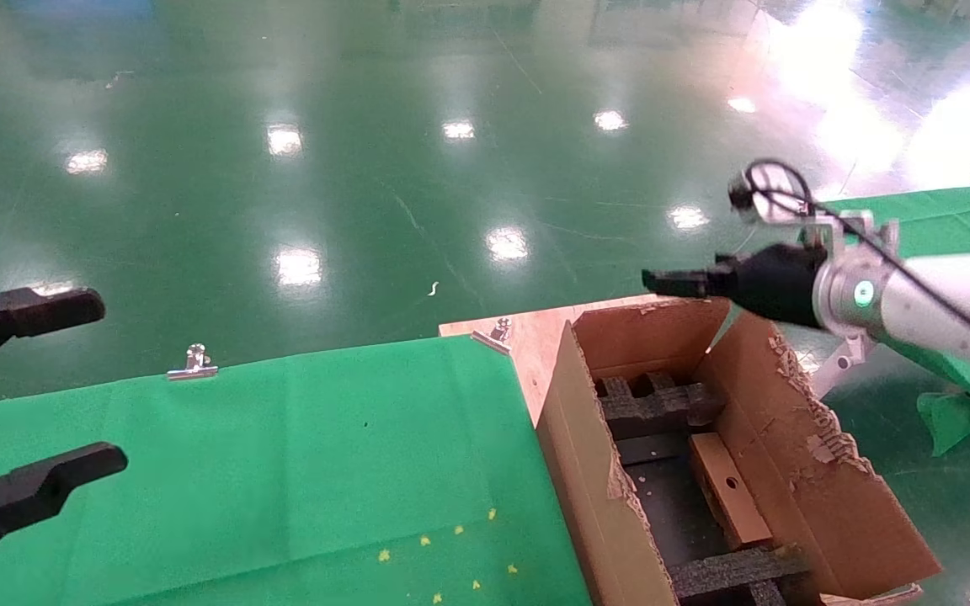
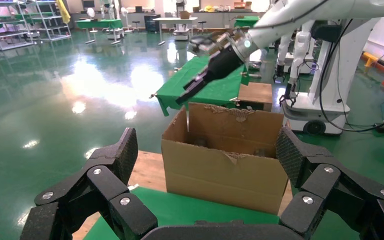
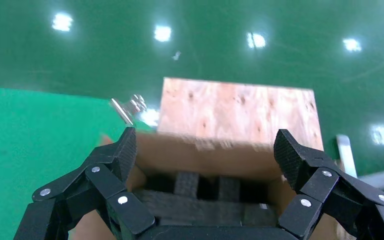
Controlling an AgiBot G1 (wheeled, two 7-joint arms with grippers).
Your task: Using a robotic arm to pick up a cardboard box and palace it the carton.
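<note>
The carton (image 1: 583,438), large and brown with torn flaps, stands open at the right end of the green table. Black foam inserts (image 1: 658,404) line its inside. The small flat cardboard box (image 1: 729,488), with a round hole in its face, lies inside against the carton's right wall. My right robotic arm (image 1: 940,311) reaches in from the right. Its gripper (image 1: 662,282) hovers above the carton's far end, open and empty. In the right wrist view the gripper (image 3: 207,152) looks down on the far wall (image 3: 205,157) and foam (image 3: 190,205). My left gripper (image 1: 110,383) is parked open at the far left.
A green cloth (image 1: 283,471) clamped with metal clips (image 1: 192,364) covers the table, and a bare wooden board (image 1: 535,337) shows beside the carton. A second green table (image 1: 948,219) lies behind the right arm. In the left wrist view a white robot base (image 2: 320,100) stands beyond the carton (image 2: 220,170).
</note>
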